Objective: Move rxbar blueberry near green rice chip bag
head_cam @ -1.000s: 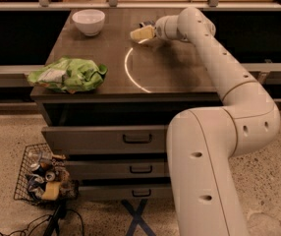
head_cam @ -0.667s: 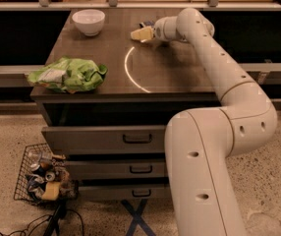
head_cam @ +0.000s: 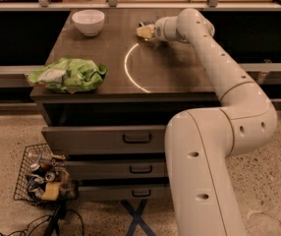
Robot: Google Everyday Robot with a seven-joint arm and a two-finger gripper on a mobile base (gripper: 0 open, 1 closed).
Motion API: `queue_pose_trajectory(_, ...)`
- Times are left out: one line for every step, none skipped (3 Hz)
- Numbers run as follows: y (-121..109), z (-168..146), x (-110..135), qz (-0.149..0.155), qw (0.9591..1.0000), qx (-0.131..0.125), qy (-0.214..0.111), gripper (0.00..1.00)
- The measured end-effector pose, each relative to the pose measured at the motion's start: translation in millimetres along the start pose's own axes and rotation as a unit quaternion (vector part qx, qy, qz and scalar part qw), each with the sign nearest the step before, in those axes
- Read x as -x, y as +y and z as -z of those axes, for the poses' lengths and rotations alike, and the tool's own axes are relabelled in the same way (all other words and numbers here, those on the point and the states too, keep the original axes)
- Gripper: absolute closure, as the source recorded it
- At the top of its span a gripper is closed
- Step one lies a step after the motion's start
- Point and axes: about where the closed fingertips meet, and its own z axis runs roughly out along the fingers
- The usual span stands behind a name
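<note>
The green rice chip bag (head_cam: 68, 74) lies crumpled at the front left corner of the dark tabletop, with a pale patch on its left side. My gripper (head_cam: 143, 31) reaches across the table's far middle, low over the surface, pointing left. A small dark shape at its tip (head_cam: 147, 23) may be the rxbar blueberry. I cannot tell whether it is held. The gripper is far from the bag, to its back right.
A white bowl (head_cam: 88, 21) stands at the table's back left. A bright ring of light (head_cam: 130, 68) marks the tabletop's middle. Drawers (head_cam: 137, 138) are below the top. A wire basket of cans (head_cam: 42, 178) sits on the floor at left.
</note>
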Motion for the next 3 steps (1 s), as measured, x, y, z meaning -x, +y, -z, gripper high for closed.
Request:
queue_pose_trajectory(0.3,2.2,5.4,0.0,1.0,0.0,0.0,0.95)
queue_pose_trajectory(0.5,2.6,6.3,0.0,1.0,0.0,0.0,1.0)
queue_pose_trajectory(2.5,0.4,5.8,0.0,1.0,0.002,0.002,1.0)
